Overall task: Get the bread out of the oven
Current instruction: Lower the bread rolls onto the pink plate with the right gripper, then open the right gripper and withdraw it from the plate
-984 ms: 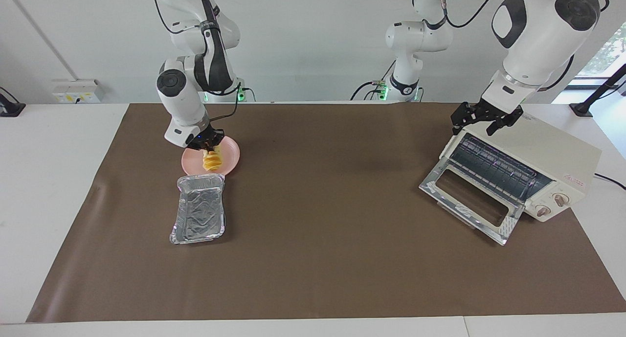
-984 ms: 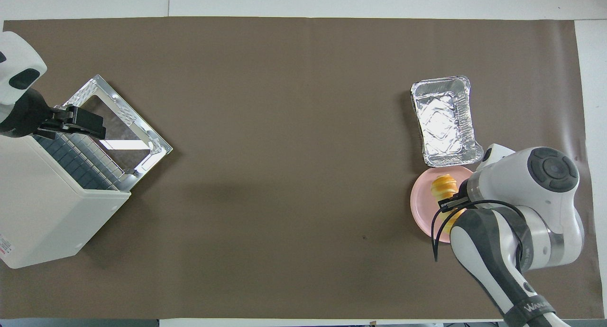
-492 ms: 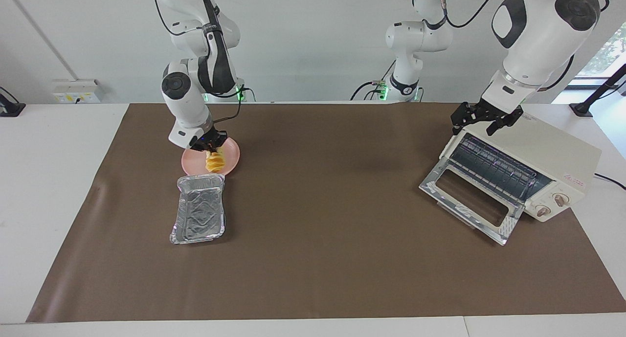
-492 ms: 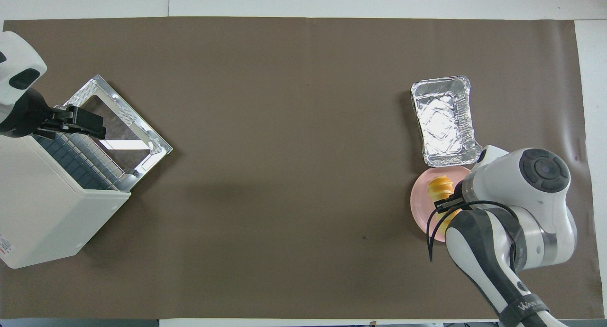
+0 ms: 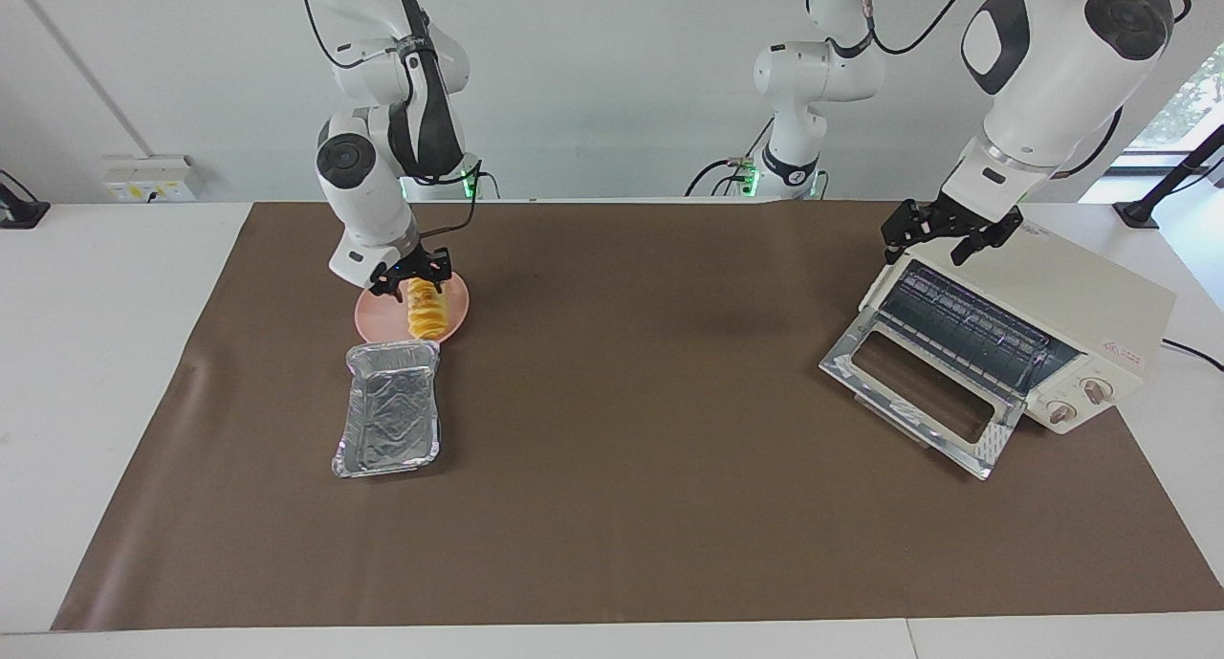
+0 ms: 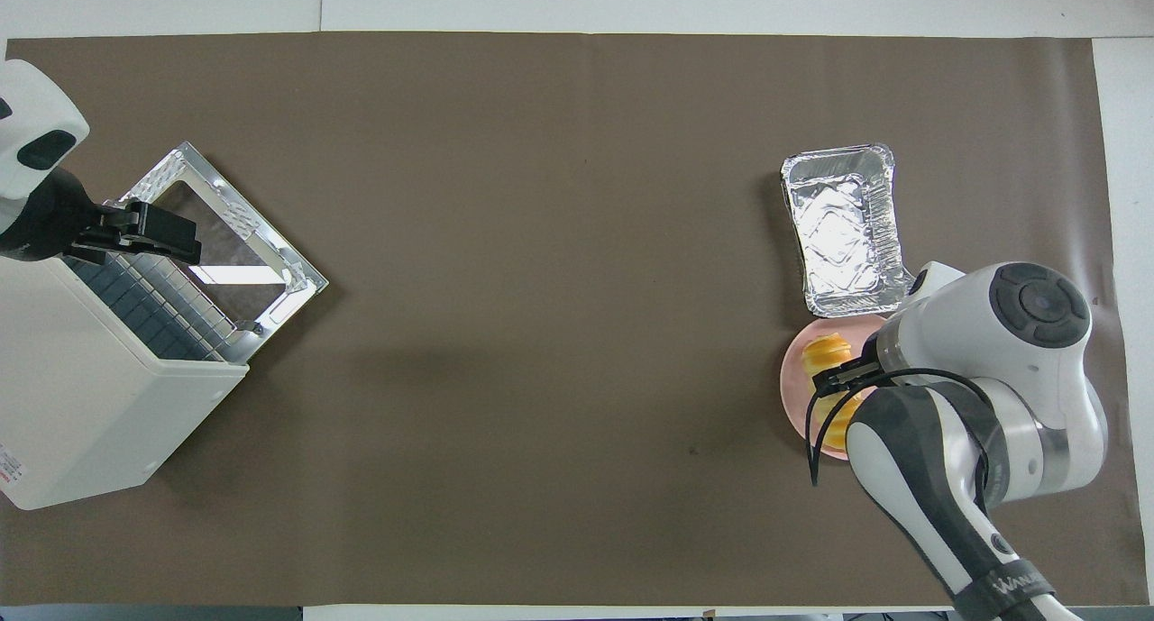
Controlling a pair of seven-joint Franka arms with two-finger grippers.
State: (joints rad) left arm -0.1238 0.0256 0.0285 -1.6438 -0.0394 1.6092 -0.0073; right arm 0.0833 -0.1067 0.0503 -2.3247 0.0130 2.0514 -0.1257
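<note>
The bread [image 5: 427, 311], a ridged golden loaf, lies on a pink plate [image 5: 458, 296] toward the right arm's end of the table. It also shows in the overhead view [image 6: 820, 354] on the plate [image 6: 792, 388]. My right gripper [image 5: 418, 274] is open just above the loaf's middle, its fingers spread to either side of it. The cream-white oven [image 5: 1085, 294] stands at the left arm's end, its glass door [image 5: 913, 393] folded down and its wire rack bare. My left gripper [image 5: 940, 234] is open and hangs over the oven's top front edge, as the overhead view shows too [image 6: 162, 232].
A crinkled silver foil tray [image 5: 387, 420] lies empty just beside the plate, farther from the robots. A brown mat [image 5: 631, 449] covers the table between the plate and the oven. The open door [image 6: 225, 233] juts out toward the table's middle.
The bread went from hanging tilted in my right gripper to lying flat on the plate. The right gripper's fingers have spread apart and the wrist has risen slightly. The left arm has not moved.
</note>
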